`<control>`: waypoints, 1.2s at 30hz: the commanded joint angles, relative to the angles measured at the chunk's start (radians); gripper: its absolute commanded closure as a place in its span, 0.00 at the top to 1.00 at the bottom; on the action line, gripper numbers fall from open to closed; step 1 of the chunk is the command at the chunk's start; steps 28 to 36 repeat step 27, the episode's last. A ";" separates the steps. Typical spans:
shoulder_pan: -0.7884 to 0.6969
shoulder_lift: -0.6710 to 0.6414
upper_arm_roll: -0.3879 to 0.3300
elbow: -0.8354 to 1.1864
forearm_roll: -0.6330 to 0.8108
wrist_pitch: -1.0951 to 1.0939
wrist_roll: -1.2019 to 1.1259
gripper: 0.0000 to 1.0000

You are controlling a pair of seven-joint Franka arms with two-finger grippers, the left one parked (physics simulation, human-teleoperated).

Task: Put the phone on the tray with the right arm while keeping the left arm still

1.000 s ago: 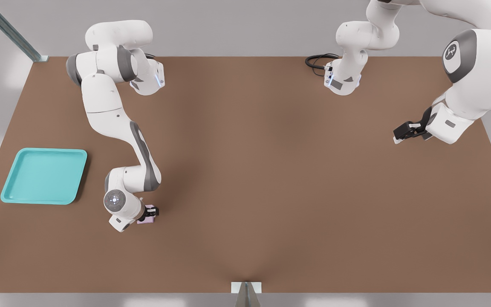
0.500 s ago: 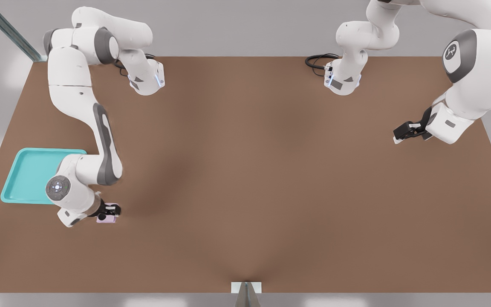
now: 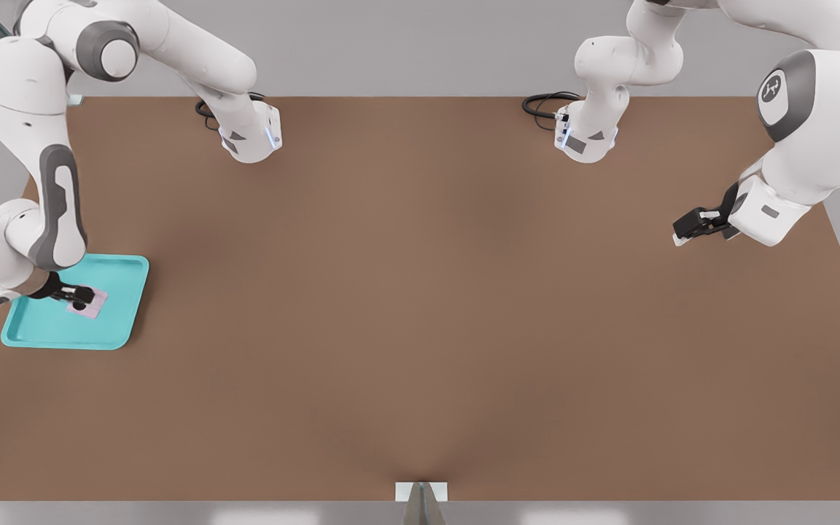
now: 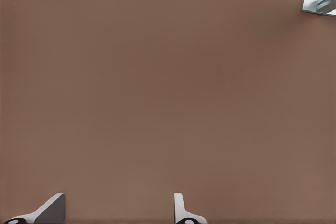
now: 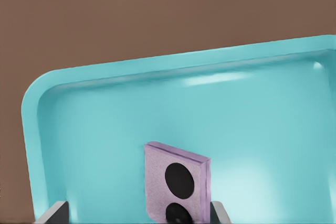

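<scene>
The black two-finger hand point(image 3: 79, 295) of the right arm point(image 3: 55, 204), the white jointed one with long grey side bands, is seen over the shallow turquoise plastic tray point(image 3: 125, 292) with the raised rim, at the front view's left side of the brown tabletop point(image 3: 420, 306). The hand is open around the small pale pink squarish phone point(image 3: 90, 305), whose two black round camera lenses are shown clearly in the right wrist view point(image 5: 178, 187). In that view the phone is between the open fingers, with the tray floor point(image 5: 262, 145) spread behind it. Whether the phone is already touching the tray floor or is just above it cannot be told from these pictures. The carrying part of the task is judged to be nearly done, because the phone is inside the rim line, roughly at the middle of the tray. What is left, as it seems, is to take the hand away. The raised rim surrounds the phone on all sides and is well apart from it, so a flat landing place is available. Around the tray the tabletop is bare, and open room is seen above for a straight lift of the hand.
</scene>
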State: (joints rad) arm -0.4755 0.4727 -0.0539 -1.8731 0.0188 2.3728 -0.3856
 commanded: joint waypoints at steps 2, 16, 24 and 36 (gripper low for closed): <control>0.116 -0.126 -0.003 0.022 0.043 -0.024 -0.302 1.00; 0.581 -0.375 -0.012 0.436 -0.068 -0.773 0.465 1.00; 0.580 -0.370 -0.035 0.439 -0.063 -0.764 0.413 1.00; 0.580 -0.367 -0.035 0.440 -0.063 -0.765 0.398 1.00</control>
